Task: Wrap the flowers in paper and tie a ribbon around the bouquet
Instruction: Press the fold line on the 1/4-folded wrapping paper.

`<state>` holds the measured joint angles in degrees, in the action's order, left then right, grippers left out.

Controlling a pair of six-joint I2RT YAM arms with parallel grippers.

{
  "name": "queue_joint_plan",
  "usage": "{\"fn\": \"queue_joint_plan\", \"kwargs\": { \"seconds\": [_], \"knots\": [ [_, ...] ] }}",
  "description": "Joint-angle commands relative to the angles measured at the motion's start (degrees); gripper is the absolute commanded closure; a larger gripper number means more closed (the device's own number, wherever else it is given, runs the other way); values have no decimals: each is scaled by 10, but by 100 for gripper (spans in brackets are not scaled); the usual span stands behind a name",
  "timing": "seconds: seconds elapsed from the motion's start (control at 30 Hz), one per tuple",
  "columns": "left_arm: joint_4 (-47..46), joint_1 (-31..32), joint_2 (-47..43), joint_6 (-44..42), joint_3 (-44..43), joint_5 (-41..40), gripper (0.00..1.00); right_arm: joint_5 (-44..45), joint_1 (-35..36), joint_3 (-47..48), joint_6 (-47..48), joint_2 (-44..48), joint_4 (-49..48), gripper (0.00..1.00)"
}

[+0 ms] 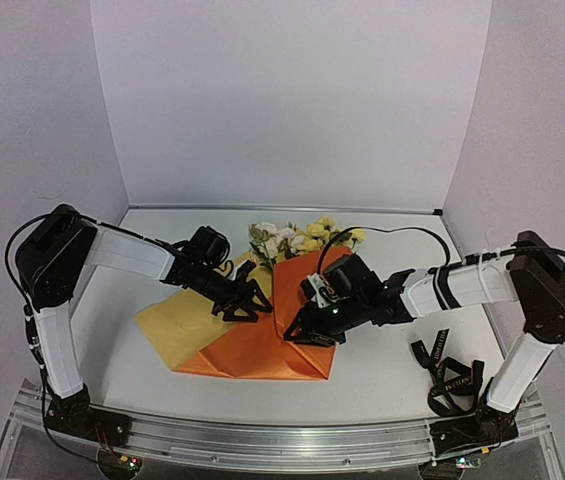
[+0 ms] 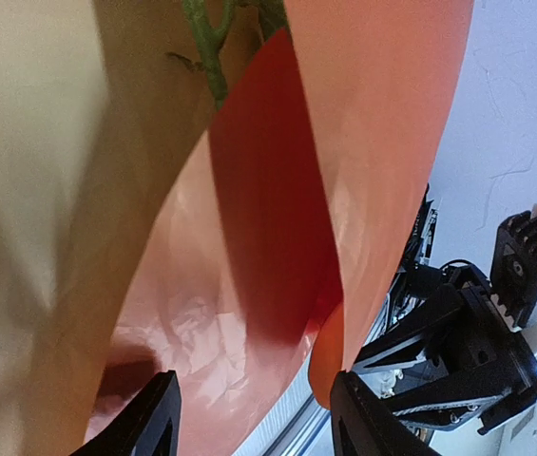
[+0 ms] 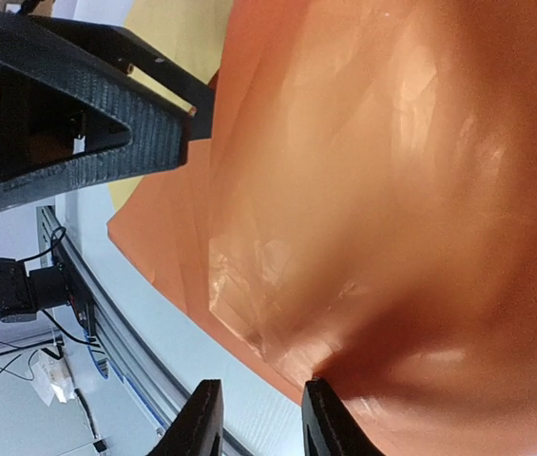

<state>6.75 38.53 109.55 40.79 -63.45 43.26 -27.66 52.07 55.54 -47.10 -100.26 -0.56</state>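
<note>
Paper (image 1: 262, 350) was thin, its orange face glossy and finely crinkled where light caught it, its yellow face duller, near matt; ribbon (image 1: 449, 378) looked like black cloth, limp and matt. Left gripper (image 2: 254, 420) was black plastic, matt, ribbed in fine layers, while the arm shells (image 1: 127, 252) were smooth white plastic with a faint sheen. Table (image 1: 382, 365) was white, smooth and matt, its front rail (image 1: 262, 437) brushed silvery metal.
</note>
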Motion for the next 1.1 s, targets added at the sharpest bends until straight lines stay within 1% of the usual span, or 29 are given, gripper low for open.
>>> {"fn": "queue_joint_plan", "kwargs": {
  "seconds": [0.0,0.3,0.4,0.7,0.77,0.8,0.97,1.03,1.07],
  "knots": [
    [-45,11,12,16,-38,18,44,23,0,-21,16,38,-11,69],
    [-63,23,21,25,-49,21,47,33,-2,-32,19,31,-3,72],
    [-65,27,24,28,-53,21,51,36,-1,-35,20,30,-3,72],
    [-65,43,48,31,-74,19,52,40,-2,-41,23,33,1,73],
    [-75,44,49,33,-78,18,57,44,-2,-44,27,39,4,73],
    [-80,45,48,33,-79,16,62,46,-2,-46,29,41,5,73],
    [-75,49,28,18,-75,-10,92,52,-8,-59,34,61,23,70],
    [-71,51,16,10,-67,-29,99,50,-17,-66,32,70,23,67],
    [-71,52,11,6,-62,-39,100,49,-21,-70,31,75,22,65]
  ]
}}
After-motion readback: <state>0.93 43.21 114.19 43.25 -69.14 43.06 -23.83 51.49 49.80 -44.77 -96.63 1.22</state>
